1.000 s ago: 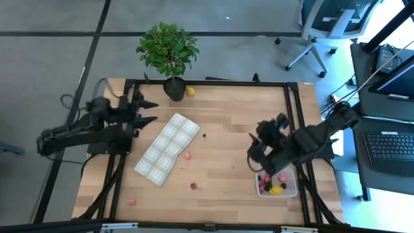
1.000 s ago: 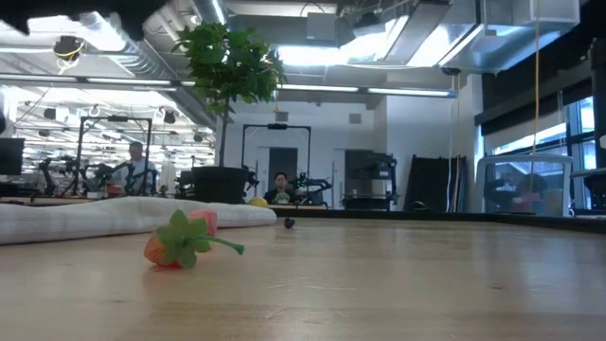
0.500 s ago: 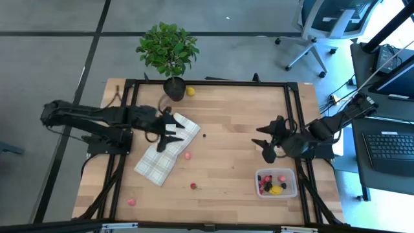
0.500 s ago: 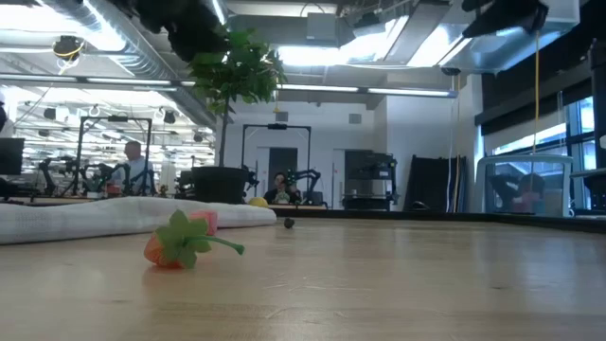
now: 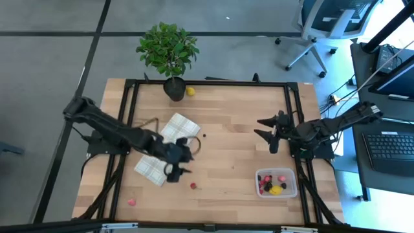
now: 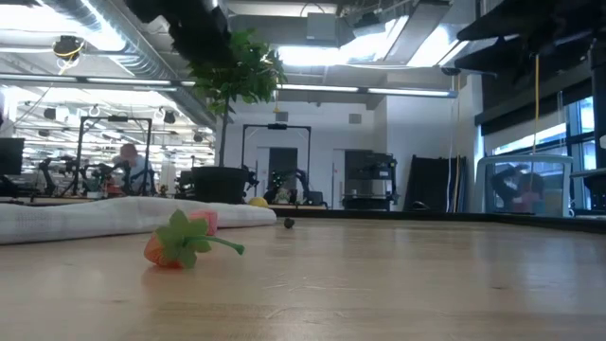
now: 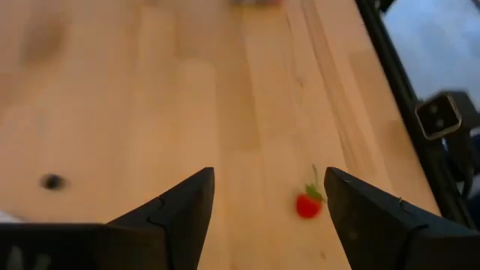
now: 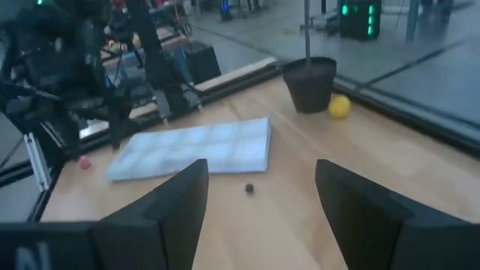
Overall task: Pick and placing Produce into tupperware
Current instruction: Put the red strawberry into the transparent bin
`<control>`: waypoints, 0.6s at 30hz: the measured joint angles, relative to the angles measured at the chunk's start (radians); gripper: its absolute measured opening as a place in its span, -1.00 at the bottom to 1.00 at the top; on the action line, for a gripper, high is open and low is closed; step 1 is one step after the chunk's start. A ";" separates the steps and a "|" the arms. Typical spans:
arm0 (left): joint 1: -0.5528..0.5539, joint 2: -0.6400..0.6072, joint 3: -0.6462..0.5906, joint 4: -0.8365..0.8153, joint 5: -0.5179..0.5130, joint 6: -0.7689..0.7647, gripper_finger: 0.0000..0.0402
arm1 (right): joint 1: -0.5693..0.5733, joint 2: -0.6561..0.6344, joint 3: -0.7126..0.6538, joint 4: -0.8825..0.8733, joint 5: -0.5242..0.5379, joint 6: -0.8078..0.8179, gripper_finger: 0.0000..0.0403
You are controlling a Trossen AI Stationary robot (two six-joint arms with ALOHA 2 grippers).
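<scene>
Strawberry (image 7: 307, 204) beyond empty, part-open left hand (image 7: 264, 214), right hand (image 8: 259, 202) open, empty

We are finding no text, label, brand, number or sign that can be read in any of the views.

My left gripper (image 7: 266, 196) is open above the wooden table (image 7: 150, 97). A red strawberry (image 7: 307, 203) lies just beside one finger (image 7: 379, 217). A dark berry (image 7: 52, 181) lies well apart.
</scene>
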 joint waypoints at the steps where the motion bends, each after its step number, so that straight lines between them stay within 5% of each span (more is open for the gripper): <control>1: -0.013 0.030 0.009 -0.005 0.002 -0.018 0.22 | -0.005 -0.008 -0.015 0.016 0.000 -0.019 0.23; 18: -0.111 0.408 0.125 0.003 0.019 -0.112 0.22 | -0.019 -0.018 -0.038 0.029 -0.002 0.021 0.23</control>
